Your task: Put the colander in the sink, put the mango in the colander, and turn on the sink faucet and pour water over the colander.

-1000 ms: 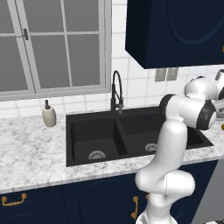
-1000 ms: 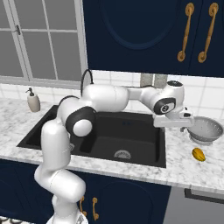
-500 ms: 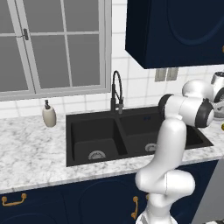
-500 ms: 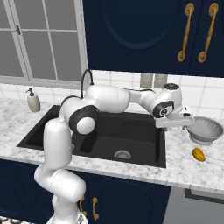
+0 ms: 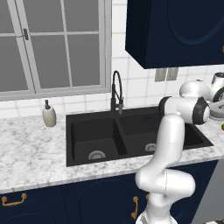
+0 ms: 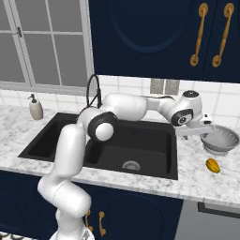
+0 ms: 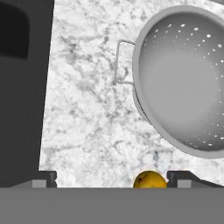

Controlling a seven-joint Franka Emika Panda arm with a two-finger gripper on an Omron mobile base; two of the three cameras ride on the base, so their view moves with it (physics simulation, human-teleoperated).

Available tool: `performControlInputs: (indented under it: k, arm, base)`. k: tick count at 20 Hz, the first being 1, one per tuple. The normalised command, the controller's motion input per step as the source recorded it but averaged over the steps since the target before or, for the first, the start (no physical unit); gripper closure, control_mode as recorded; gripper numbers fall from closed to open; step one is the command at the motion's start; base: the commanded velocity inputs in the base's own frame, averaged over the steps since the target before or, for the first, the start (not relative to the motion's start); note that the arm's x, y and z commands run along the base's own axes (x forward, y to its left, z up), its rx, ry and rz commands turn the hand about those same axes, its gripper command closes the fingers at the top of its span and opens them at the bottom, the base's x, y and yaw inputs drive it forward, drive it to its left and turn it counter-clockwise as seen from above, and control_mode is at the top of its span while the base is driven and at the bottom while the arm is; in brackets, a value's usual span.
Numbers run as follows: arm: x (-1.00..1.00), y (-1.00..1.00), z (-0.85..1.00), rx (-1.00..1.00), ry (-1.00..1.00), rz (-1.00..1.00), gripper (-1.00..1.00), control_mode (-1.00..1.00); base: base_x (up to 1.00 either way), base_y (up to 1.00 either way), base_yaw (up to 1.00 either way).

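Note:
The silver perforated colander [image 6: 220, 140] stands upright on the marble counter right of the black sink [image 6: 61, 136]. In the hand view the colander [image 7: 183, 78] fills the upper right, its wire handle [image 7: 123, 61] pointing left. The yellow-orange mango [image 6: 213, 165] lies on the counter in front of the colander. My gripper [image 6: 202, 132] hovers above the counter at the colander's left rim, apart from it. My gripper [image 7: 111, 179] is open, and the mango [image 7: 149, 180] shows low between its tips, down on the counter. The black gooseneck sink faucet [image 6: 95, 93] rises behind the sink; no water runs.
A beige soap dispenser [image 6: 35, 107] stands on the counter left of the sink. Dark blue wall cabinets [image 6: 159, 33] hang above the arm. The sink's right edge [image 7: 22, 87] lies just left of the colander. A window [image 5: 57, 43] is behind the faucet [image 5: 116, 94].
The arm has stretched a little further right, bringing the open gripper closer to the colander's left rim. Colander and mango have not moved.

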Motion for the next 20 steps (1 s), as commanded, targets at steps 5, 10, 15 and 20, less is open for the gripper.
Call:
performControlInputs:
  k: [5,10,15,20]
  arm:
    - [0.16,-0.12,-0.39,-0.05,0.0,0.0,-1.0,-1.0]
    - [0.14,-0.02,-0.37,-0.03,0.0,0.0,-1.0,-1.0]
    - [0.37,-0.17,-0.01,0.0,0.0,0.0,-1.0,-1.0]
    - [0.24,-0.22,-0.1,0.0,0.0,0.0,-1.0,-1.0]
  base:
    - [0.0,0.0,0.0]
    - [0.0,0.0,0.0]
    - [0.0,0.0,0.0]
    - [0.0,0.0,0.0]
